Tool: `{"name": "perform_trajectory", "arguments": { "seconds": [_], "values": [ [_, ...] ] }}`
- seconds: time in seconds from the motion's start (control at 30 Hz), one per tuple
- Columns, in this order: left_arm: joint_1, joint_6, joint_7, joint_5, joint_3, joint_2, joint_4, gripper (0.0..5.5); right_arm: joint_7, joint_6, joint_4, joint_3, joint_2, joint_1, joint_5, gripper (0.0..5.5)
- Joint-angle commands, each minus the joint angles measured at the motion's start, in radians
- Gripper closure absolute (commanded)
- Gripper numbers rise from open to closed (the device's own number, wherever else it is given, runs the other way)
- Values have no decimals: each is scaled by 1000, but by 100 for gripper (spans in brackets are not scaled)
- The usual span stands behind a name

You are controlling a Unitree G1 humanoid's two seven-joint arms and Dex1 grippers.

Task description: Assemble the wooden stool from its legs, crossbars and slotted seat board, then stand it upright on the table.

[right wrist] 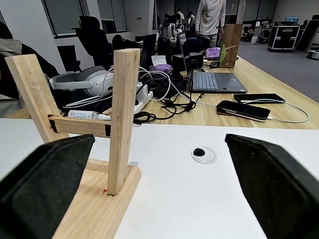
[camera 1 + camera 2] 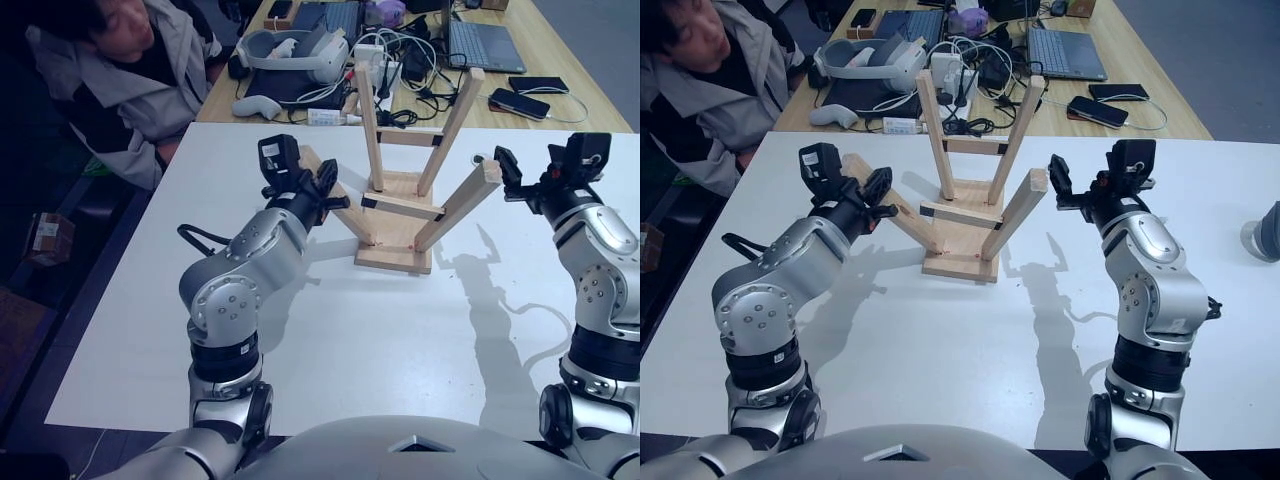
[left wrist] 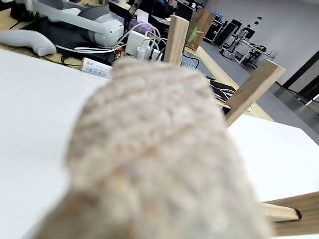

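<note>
White counter (image 2: 400, 340), cluttered desk (image 2: 560, 50) behind. My left gripper (image 2: 325, 195) is clamped on the near-left leg (image 2: 355, 225). My right gripper (image 2: 512, 178) is spread wide, just beside the near-right leg (image 2: 455, 210) tip. The near crossbar's left end is not yet seated in that left leg. The stool (image 2: 372, 130) is upside down; flipping it upright remains.

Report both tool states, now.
Left tool: closed on a stool leg.
Right tool: open, holding nothing.
</note>
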State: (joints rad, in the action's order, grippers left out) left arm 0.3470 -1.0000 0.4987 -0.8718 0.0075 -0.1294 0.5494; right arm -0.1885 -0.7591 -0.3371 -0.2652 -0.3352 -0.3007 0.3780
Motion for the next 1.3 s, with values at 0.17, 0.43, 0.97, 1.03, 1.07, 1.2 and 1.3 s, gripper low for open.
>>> {"name": "perform_trajectory", "arguments": {
  "seconds": [0.17, 0.43, 0.97, 1.03, 1.07, 1.2, 1.3],
  "values": [
    [18, -103, -83, 33, -16, -4, -31, 449, -49, 46, 8, 6, -30, -34, 10, 62],
    [32, -157, -144, 47, 14, 10, -64, 449, -116, 106, 66, -77, -69, -93, 80, 62],
    [85, -124, -413, 219, -135, -90, -75, 449, -338, -239, -87, -231, -262, -109, 768, 62],
    [84, -127, -427, 227, -126, -90, -83, 449, -349, -267, -149, -224, -292, -55, 831, 62],
    [82, -131, -434, 230, -123, -91, -88, 449, -349, -276, -169, -226, -308, -31, 859, 62],
    [91, -165, -454, 231, -108, -81, -124, 449, -376, -290, -217, -227, -383, 53, 902, 62],
    [108, -196, -477, 228, -105, -79, -167, 449, -397, -267, -215, -211, -425, 84, 870, 62]
  ]
}}
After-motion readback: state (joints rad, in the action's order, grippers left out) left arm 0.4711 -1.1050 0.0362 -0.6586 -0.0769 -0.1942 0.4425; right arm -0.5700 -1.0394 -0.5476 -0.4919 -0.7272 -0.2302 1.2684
